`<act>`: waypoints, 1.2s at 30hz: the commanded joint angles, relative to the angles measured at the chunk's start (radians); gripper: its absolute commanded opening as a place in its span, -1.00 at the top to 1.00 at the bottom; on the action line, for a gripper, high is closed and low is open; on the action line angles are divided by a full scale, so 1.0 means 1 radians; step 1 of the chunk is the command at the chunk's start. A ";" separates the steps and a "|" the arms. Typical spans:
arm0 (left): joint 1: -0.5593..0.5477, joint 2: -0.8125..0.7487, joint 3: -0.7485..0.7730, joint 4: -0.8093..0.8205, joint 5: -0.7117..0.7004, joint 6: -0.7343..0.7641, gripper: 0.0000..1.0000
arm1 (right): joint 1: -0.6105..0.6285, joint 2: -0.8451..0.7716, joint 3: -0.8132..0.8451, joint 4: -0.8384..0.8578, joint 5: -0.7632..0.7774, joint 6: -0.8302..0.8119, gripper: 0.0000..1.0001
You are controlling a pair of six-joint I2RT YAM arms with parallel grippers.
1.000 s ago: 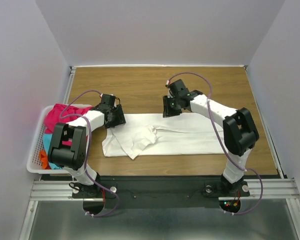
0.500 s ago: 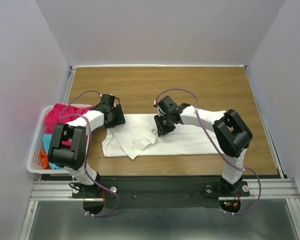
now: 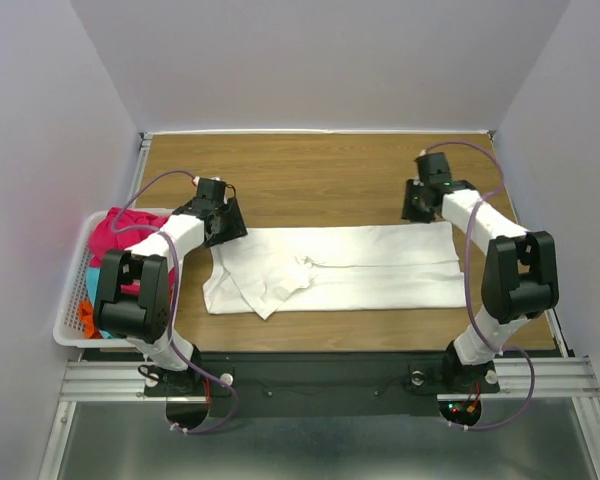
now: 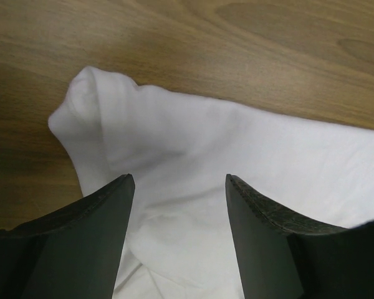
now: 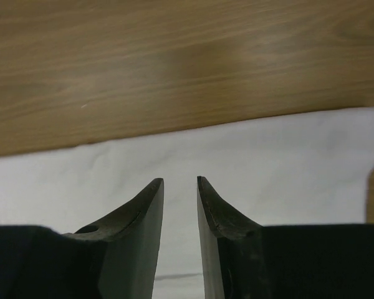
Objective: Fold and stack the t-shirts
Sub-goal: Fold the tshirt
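White t-shirt [image 3: 360,280] lies flat; only top view shows basket [image 3: 68,325].

White t-shirt [image 3: 330,275], beneath both pincers: plain white.
Table [image 3: 310,170]: mid-brown wood grain, with darker streaks ahead of the right pincer [image 5: 181,180].
Left pincer [image 4: 177,180] and right pincer: matte black fingers.
Basket [image 3: 68,325], left of the left pincer: white lattice.
In the basket: magenta-pink cloth [image 3: 115,232], cyan cloth [image 3: 94,280], orange cloth [image 3: 87,318].
Arms [image 3: 170,240]: white with black joints.
Cables [image 3: 165,180]: purple.

Soft matt white cloth t-shirt [image 3: 380,272] lies on smooth wood-grain table [image 3: 310,170] (fingers [image 4: 81,249] matt black).
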 commanded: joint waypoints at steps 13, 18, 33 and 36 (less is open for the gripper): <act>0.012 0.195 0.080 0.040 -0.032 -0.071 -0.29 | -0.414 0.062 -0.205 0.209 0.062 0.273 0.32; 0.014 0.317 0.207 0.032 -0.019 -0.089 -0.28 | -0.541 0.077 -0.280 0.249 0.038 0.352 0.32; -0.060 0.283 0.576 -0.051 -0.091 0.003 -0.62 | -0.459 -0.253 -0.300 0.155 0.005 0.277 0.24; -0.075 0.122 0.391 -0.068 -0.136 -0.019 -0.55 | -0.457 -0.335 -0.372 0.118 -0.054 0.276 0.24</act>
